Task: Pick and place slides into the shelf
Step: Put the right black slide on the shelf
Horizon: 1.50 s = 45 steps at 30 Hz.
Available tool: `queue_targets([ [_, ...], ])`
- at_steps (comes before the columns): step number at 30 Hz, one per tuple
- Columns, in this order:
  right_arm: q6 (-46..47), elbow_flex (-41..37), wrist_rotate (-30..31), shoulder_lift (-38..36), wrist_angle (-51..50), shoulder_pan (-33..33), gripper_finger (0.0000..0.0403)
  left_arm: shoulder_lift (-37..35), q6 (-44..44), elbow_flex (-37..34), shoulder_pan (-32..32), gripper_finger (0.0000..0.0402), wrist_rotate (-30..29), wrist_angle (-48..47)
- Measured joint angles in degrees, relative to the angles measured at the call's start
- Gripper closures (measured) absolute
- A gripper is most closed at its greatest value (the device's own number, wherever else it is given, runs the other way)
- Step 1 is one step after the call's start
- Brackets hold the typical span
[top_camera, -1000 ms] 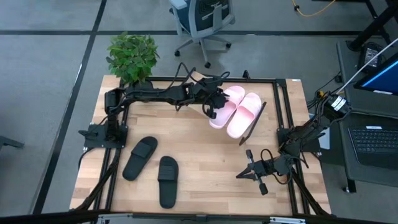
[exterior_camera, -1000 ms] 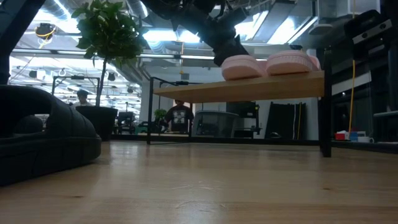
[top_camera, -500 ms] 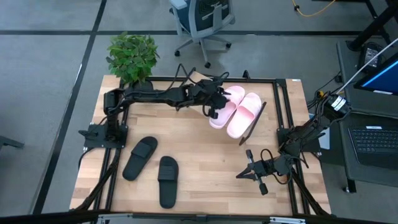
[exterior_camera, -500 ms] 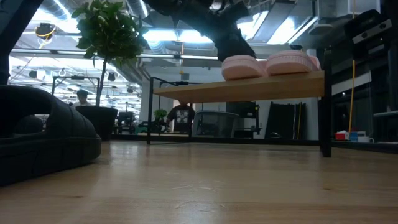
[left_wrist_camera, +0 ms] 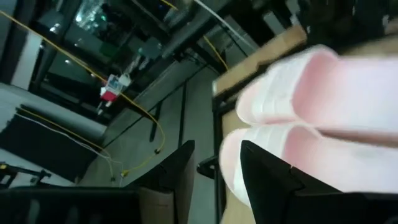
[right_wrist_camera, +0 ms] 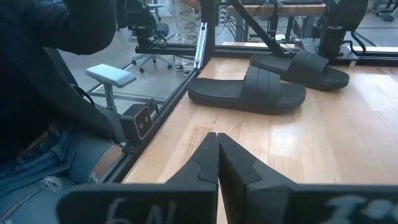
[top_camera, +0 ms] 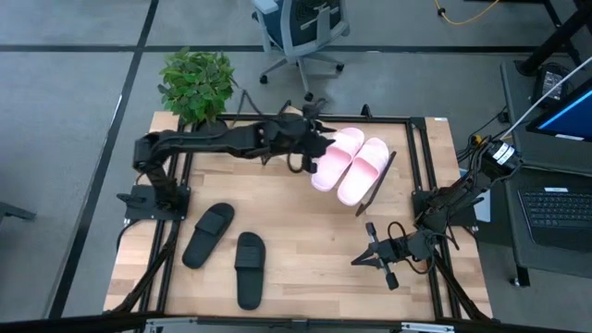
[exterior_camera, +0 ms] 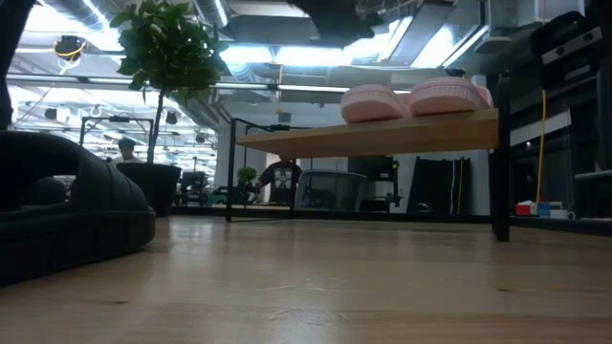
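High view — pink slides (top_camera: 351, 163) beside left fingers (top_camera: 305, 155).

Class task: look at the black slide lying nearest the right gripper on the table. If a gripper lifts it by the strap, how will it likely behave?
The black slide looks like moulded foam, so probably light for its size. Its wide arched strap holds its shape unaided, suggesting it would flex slightly rather than flop. It lies flat on the table on a broad sole, so pushing would likely slide it, not tip it.
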Motion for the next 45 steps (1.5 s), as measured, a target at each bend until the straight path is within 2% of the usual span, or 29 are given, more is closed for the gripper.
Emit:
queue_targets([
  [4, 0.0, 0.0, 0.0, 0.0, -0.2, 0.0, 0.0399, -5.4, -3.7, 0.0, -0.4, 0.028, 1.9, -6.4],
  [7, 0.0, 0.0, 0.0, 0.0, -0.2, 0.0, 0.0399, -9.2, -8.4, 0.0, -0.5, 0.028, 4.2, -14.7],
  [10, -0.9, 0.0, 0.0, 0.0, -0.2, 0.0, 0.0399, -12.8, -11.9, -0.9, -0.7, 0.028, 8.2, -21.9],
  [14, -2.5, 0.0, 0.0, 0.0, 0.3, 0.0, 0.0399, -17.2, -12.9, -6.1, -3.2, 0.028, 9.5, -23.2],
  [21, -2.8, 0.0, 0.0, 0.0, 0.8, 0.0, 0.0399, -26.7, -17.4, -21.3, -9.5, 0.028, 0.0, -17.3],
  [30, -5.8, 0.1, 0.1, 0.0, 3.4, -0.1, 0.0399, -39.7, -24.2, -42.1, -17.0, 0.028, -2.7, -5.6],
  [35, -4.9, 2.2, 2.0, 0.1, 4.2, -1.2, 0.0399, -44.8, -27.3, -49.0, -21.6, 0.028, -5.3, -2.1],
  [38, -3.2, 5.8, 2.3, 1.9, 0.7, -1.8, 0.0399, -46.5, -29.2, -52.4, -24.9, 0.028, -6.1, -1.0],
  [42, -2.8, 11.7, 2.1, 6.9, -4.3, -2.2, 0.0399, -47.6, -30.0, -56.9, -30.0, 0.028, -13.3, 3.0],
  [45, -3.8, 15.5, 2.1, 10.1, -6.6, -2.3, 0.0399, -47.8, -33.5, -58.9, -33.2, 0.028, -14.9, 4.2],
])
